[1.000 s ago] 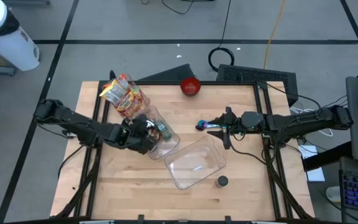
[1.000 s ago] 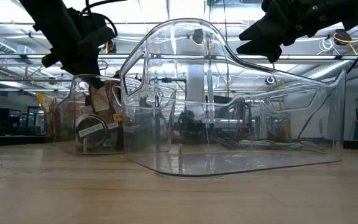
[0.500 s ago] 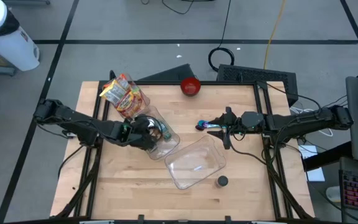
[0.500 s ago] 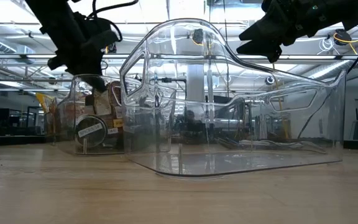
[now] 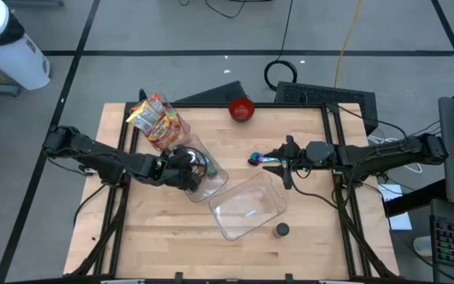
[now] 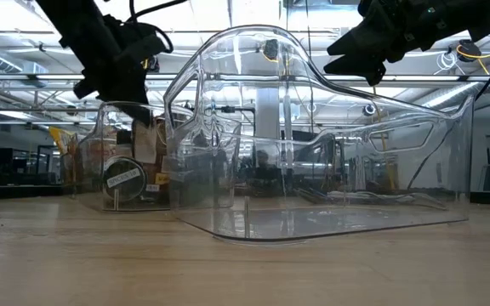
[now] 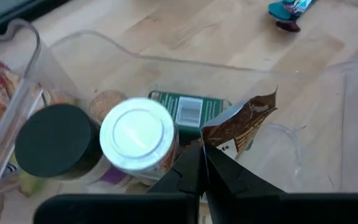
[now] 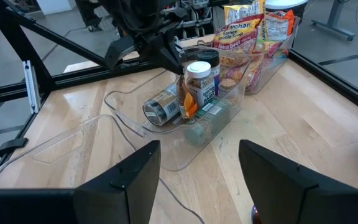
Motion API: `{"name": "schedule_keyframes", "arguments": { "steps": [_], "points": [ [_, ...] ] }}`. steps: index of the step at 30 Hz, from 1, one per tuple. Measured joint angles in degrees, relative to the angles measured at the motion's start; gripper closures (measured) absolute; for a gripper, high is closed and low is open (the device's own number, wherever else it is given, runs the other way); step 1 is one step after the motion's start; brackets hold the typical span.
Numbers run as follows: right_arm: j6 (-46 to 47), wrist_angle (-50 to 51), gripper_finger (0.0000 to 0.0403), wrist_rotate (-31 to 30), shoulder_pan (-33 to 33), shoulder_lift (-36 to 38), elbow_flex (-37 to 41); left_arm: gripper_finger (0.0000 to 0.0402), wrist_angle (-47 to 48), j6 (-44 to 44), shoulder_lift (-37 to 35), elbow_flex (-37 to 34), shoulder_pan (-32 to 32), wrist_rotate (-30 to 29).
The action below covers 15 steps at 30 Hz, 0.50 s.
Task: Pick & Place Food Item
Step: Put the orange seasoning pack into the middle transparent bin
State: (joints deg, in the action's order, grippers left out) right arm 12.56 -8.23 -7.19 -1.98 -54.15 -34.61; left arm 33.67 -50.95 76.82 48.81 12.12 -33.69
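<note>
My left gripper [image 7: 202, 163] is pinched tight on brown snack packet [image 7: 238, 126], now at about the same height as a sec ago, over clear bin [image 5: 203, 175] w/ jars. Right gripper [image 5: 284, 167] unchanged, fingers apart, nothing held.

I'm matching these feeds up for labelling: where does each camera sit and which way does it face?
High: overhead, straight down; both arms, clear bin.
Low: tabletop height, level through that bin.
Left wrist: over left end effector, shut on brown packet.
Right wrist: past open right end effector toward left arm.
Shared: white-lidded jar.
</note>
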Motion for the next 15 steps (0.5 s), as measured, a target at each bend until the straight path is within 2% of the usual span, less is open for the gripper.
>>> {"name": "schedule_keyframes", "arguments": {
  "steps": [6,15],
  "points": [
    [0.00,-0.02,0.0191,0.01,0.00,0.00,0.00,0.0397,-0.58,-3.05,0.00,-2.19,0.00,0.71],
    [0.00,-0.02,0.0190,-0.01,0.00,0.00,0.00,0.0370,-0.96,-4.92,0.00,-2.60,0.00,0.70]
  ]
}}
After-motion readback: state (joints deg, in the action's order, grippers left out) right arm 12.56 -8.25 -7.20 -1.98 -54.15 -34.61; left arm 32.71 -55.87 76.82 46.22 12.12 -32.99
